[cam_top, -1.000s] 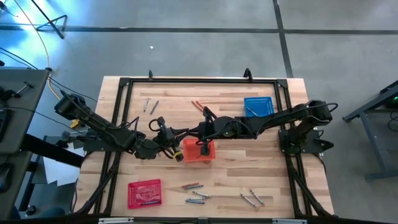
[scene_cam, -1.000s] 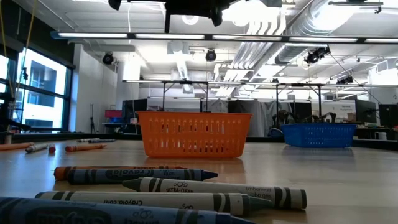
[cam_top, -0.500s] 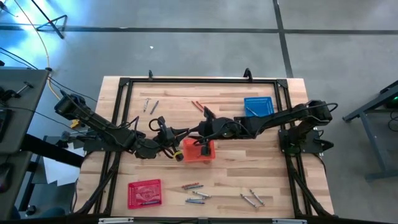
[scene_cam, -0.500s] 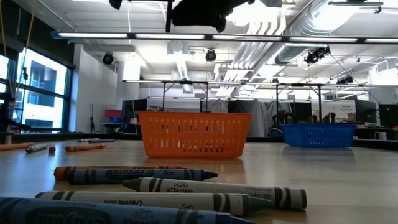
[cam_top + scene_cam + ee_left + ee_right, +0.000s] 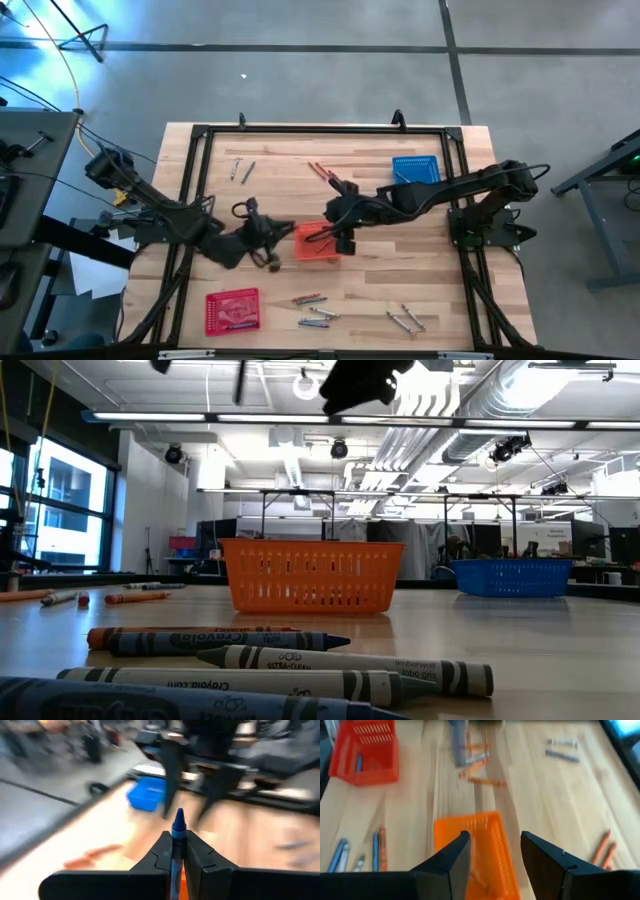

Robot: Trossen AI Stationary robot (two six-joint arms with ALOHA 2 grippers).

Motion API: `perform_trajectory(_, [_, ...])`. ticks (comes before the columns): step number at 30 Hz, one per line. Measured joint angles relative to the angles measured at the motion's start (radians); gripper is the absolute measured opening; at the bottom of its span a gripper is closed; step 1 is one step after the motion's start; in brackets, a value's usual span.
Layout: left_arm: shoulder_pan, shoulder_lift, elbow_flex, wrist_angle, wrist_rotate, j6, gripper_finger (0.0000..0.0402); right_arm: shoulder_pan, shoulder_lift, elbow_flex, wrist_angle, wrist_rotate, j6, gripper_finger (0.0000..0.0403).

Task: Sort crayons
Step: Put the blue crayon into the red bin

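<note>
My left gripper (image 5: 287, 231) hangs at the left rim of the orange basket (image 5: 320, 243), shut on a blue crayon (image 5: 176, 845). My right gripper (image 5: 492, 854) stands open above that basket (image 5: 472, 850), nothing between its fingers. A red-orange crayon (image 5: 479, 881) lies inside the basket. Other crayons lie loose on the table near the front edge (image 5: 311, 300) and toward the back (image 5: 321, 170). The blue basket (image 5: 415, 171) stands at the back right, the red basket (image 5: 232, 310) at the front left. My left gripper pinches the blue crayon between its two fingers, which lie along its wrapped shaft (image 5: 175, 862). The pointed tip (image 5: 178, 817) sticks out past the fingertips, toward the blue basket. The crayon is lifted clear of the table.
Grey and blue crayons (image 5: 330, 670) lie in a cluster close to the table's front edge, and more grey ones (image 5: 405, 320) to the front right. The red basket (image 5: 365, 750) holds a blue crayon. A black frame (image 5: 300, 130) runs around the tabletop.
My right gripper has opened over the orange basket and shifted a little toward the table's right edge. My left gripper, still shut on the blue crayon, has swung around beside the basket's left rim.
</note>
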Motion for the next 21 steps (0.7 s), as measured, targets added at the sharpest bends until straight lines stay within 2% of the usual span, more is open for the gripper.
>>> perform_trajectory(5, [-0.128,-0.084,0.0,-0.125,0.183,-0.311,0.0007,0.016,-0.006,0.002,-0.097,0.0,0.059,0.0167])
perform_trajectory(9, [-0.206,-0.109,0.0,-0.216,0.349,-0.648,0.0008,0.018,-0.006,0.003,-0.142,0.0,0.119,0.0167])
perform_trajectory(13, [-0.267,-0.061,0.001,-0.321,0.452,-1.014,0.0009,0.018,-0.006,0.003,-0.15,0.001,0.164,0.0167])
perform_trajectory(16, [-0.308,0.002,0.0,-0.353,0.592,-1.236,0.0009,0.018,-0.006,0.003,-0.142,0.003,0.169,0.0167])
perform_trajectory(21, [-0.344,0.099,0.0,-0.37,0.883,-1.432,0.0009,0.018,-0.006,0.003,-0.137,0.02,0.172,0.0167])
